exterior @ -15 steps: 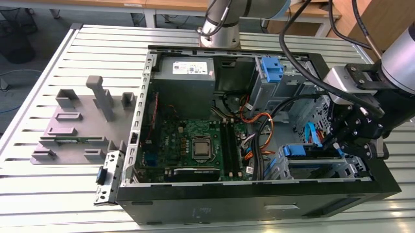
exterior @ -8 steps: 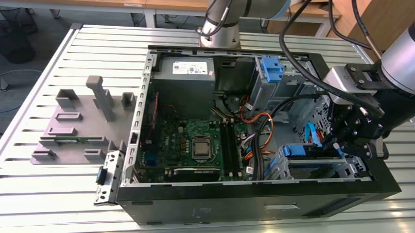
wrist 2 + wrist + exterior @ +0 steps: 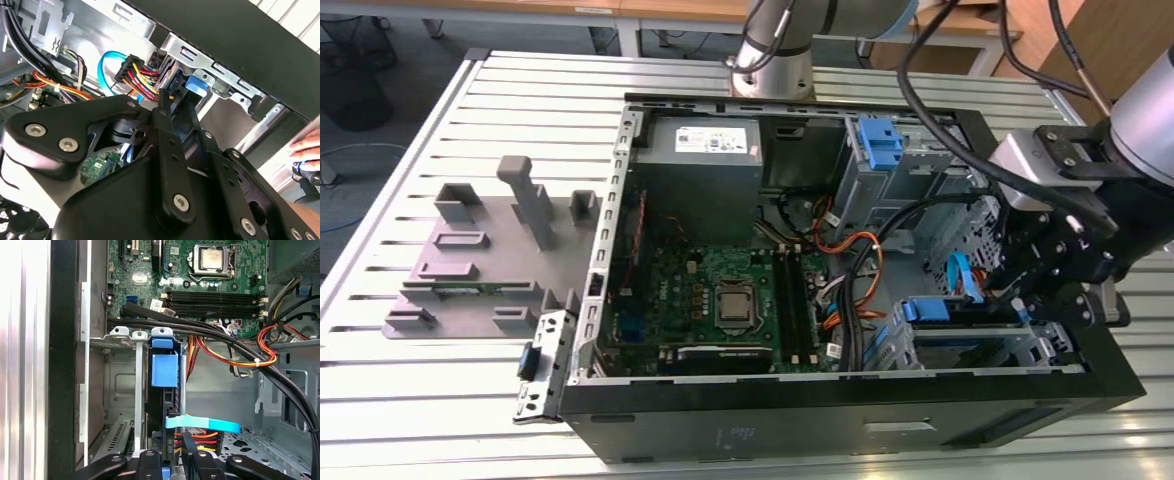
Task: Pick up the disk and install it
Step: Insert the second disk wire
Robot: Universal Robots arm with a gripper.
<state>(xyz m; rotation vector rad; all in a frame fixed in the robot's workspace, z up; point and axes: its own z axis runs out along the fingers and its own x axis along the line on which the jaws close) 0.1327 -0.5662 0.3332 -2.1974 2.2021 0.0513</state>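
Note:
The disk (image 3: 164, 371) stands on edge in the metal drive cage (image 3: 122, 385) at the front corner of the open computer case (image 3: 854, 420). Its blue carrier frame shows in both wrist views, and as a blue tab (image 3: 939, 310) in the exterior view. My gripper (image 3: 172, 460) reaches down into the case at the exterior view's right (image 3: 1047, 305). Its black fingers (image 3: 148, 458) sit on either side of the disk's near end, shut on it. In the second wrist view the gripper (image 3: 172, 92) ends just beside the blue frame (image 3: 197, 83).
A black cable bundle (image 3: 215, 332) and orange-yellow wires (image 3: 240, 360) cross just past the cage. A blue flat cable (image 3: 202, 424) lies over the disk's end. The motherboard (image 3: 720, 300), power-supply box (image 3: 700, 142) and another blue carrier (image 3: 878, 140) fill the case. A person's hand (image 3: 307, 145) is outside it.

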